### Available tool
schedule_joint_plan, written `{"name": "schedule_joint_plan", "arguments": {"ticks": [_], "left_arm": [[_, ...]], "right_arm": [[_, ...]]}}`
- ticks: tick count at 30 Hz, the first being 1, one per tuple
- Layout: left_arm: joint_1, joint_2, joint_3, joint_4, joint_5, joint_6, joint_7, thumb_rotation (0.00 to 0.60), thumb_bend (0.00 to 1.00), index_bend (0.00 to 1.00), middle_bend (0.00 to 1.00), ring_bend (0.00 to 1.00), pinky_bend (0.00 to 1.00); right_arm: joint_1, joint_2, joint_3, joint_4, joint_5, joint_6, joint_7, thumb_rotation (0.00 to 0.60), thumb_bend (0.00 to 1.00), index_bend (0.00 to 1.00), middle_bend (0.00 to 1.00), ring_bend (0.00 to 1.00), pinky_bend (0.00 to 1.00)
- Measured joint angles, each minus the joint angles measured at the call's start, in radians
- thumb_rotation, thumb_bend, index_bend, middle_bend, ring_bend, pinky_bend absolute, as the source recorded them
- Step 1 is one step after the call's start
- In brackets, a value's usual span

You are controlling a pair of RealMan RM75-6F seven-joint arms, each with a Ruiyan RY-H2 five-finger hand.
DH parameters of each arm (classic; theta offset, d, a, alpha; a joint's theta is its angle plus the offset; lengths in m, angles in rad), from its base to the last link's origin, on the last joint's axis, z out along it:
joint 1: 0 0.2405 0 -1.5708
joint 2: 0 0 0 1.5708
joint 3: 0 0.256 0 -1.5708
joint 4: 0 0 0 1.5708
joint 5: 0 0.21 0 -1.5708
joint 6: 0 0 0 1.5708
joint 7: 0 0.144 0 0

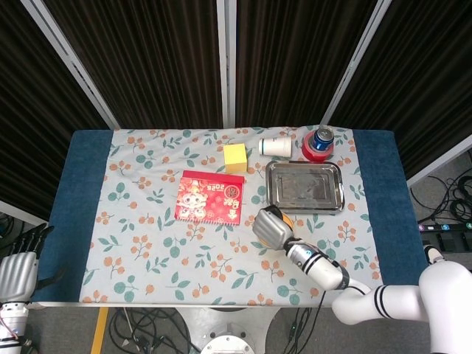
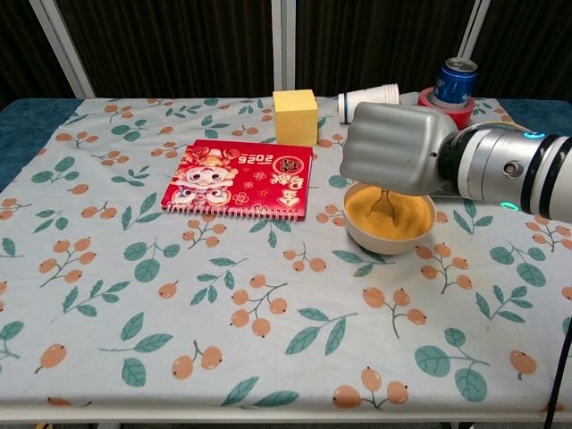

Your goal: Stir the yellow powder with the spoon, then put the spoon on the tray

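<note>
Stirring under way at the small white ceramic bowl of yellow powder: the robot's right hand hovers directly over the bowl, fingers clenched on the thin metal spoon, whose tip dips into the powder; the rectangular steel tray lies just behind the bowl, bare, so the spoon's transfer there remains to be done; the left hand hangs off the table's far corner from the bowl, fingers released, holding nothing.

Robot's two hands, one reaching forward, one low at the side.
Right hand extends forward, fingers curled downward in a closed grip. Left hand hangs low, fingers loosely apart.
</note>
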Motion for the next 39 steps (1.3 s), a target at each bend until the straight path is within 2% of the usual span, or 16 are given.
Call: {"name": "schedule_joint_plan", "arguments": {"ticks": [6, 12, 19, 25, 34, 39], "left_arm": [[-0.001, 0.003, -0.001, -0.007, 0.006, 0.005, 0.004, 0.6, 0.22, 0.19, 0.18, 0.12, 0.12], [0.001, 0.004, 0.0, -0.012, 0.005, 0.007, 0.006, 0.6, 0.22, 0.19, 0.18, 0.12, 0.12], [0.004, 0.002, 0.002, -0.008, 0.002, 0.005, -0.003, 0.6, 0.22, 0.19, 0.18, 0.12, 0.12], [0.008, -0.002, 0.004, 0.002, 0.003, 0.007, -0.019, 0.6, 0.22, 0.18, 0.18, 0.12, 0.12], [0.008, -0.008, 0.002, 0.01, 0.009, 0.011, -0.027, 0.6, 0.22, 0.19, 0.18, 0.12, 0.12], [0.009, -0.011, 0.003, 0.016, 0.006, 0.008, -0.034, 0.6, 0.22, 0.18, 0.18, 0.12, 0.12]], "right_arm": [[-0.001, 0.049, -0.01, -0.037, -0.053, 0.022, -0.019, 0.6, 0.49, 0.81, 0.96, 0.91, 1.0], [0.02, 0.055, -0.029, -0.033, -0.098, -0.008, -0.071, 0.6, 0.49, 0.81, 0.96, 0.91, 1.0], [0.03, 0.02, -0.05, 0.053, -0.111, -0.045, -0.138, 0.6, 0.49, 0.81, 0.96, 0.91, 1.0], [0.029, 0.003, -0.034, 0.12, -0.067, -0.047, -0.191, 0.6, 0.49, 0.81, 0.96, 0.91, 1.0], [0.037, 0.043, -0.026, 0.032, -0.13, -0.025, -0.183, 0.6, 0.49, 0.82, 0.96, 0.91, 1.0], [0.04, 0.029, -0.026, 0.019, -0.141, -0.034, -0.196, 0.6, 0.49, 0.82, 0.96, 0.91, 1.0]]}}
